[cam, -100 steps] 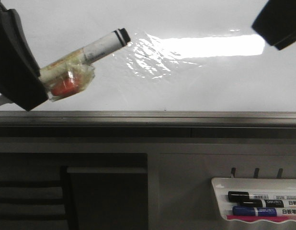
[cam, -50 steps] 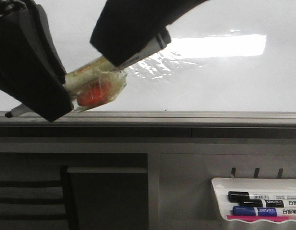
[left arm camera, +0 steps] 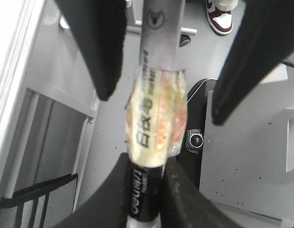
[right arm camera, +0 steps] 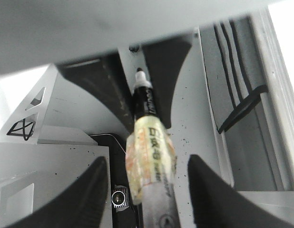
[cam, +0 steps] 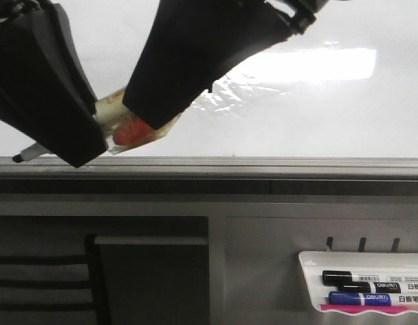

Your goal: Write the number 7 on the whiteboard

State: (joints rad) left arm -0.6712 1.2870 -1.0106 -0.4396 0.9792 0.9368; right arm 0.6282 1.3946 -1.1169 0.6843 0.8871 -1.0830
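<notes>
The whiteboard (cam: pixel 310 115) fills the upper front view, glossy white with a bright glare and a dark grey frame edge (cam: pixel 263 164). I see no number 7 on it. My left gripper (cam: pixel 93 143) is shut on a black marker (left arm camera: pixel 144 190) wrapped in yellowish tape with an orange patch (cam: pixel 131 130). The marker's bare tip (cam: pixel 15 158) sticks out by the frame edge. My right gripper (cam: pixel 140 112) is open, its fingers (left arm camera: pixel 106 71) standing either side of the marker's grey rear end (right arm camera: pixel 156 209), apart from it. The marker lies between the right fingertips (right arm camera: pixel 102 166).
A small white marker tray (cam: pixel 310 261) hangs at the lower right, below the board, holding two black markers (cam: pixel 358 277) and a blue marker (cam: pixel 361 298). A dark panel (cam: pixel 151 277) lies under the frame at lower left.
My right gripper came in from the upper right and now straddles the marker's rear end. My left gripper shifted right and lower with the marker.
</notes>
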